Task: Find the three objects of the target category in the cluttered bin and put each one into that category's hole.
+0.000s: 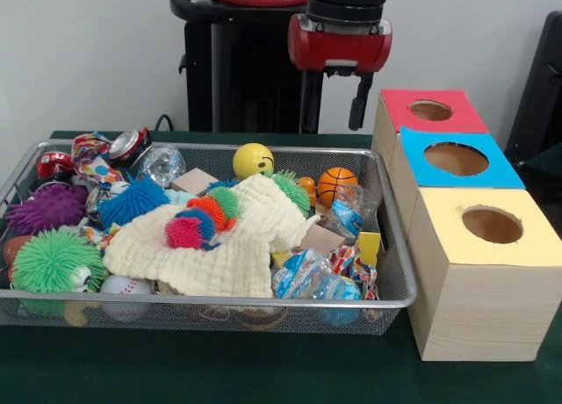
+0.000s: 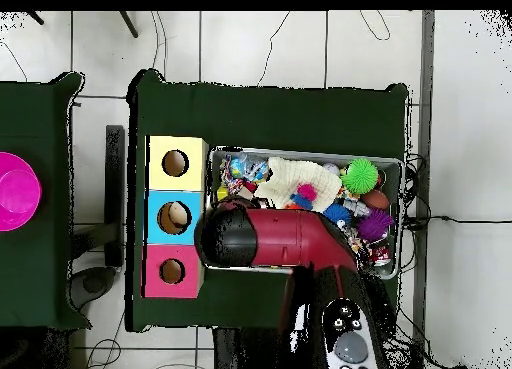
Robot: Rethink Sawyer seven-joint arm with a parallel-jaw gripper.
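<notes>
We are seeing the red and black gripper [image 1: 335,105] hanging above the far rim of the wide silver wire-mesh bin [image 1: 386,300], its fingers [image 1: 358,105] parted and holding nothing. Inside the bin, the large cream waffle-weave cloth [image 1: 230,246] is burying much; we cannot make out any spotted pieces. Beside the bin, the round hole [image 1: 492,224] in the yellow-topped wooden box [image 1: 492,312] is standing open.

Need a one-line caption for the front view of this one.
Red-and-black gripper, open and empty, hangs above the silver wire-mesh bin of cluttered toys, beside the yellow-topped wooden box's round hole.
</notes>
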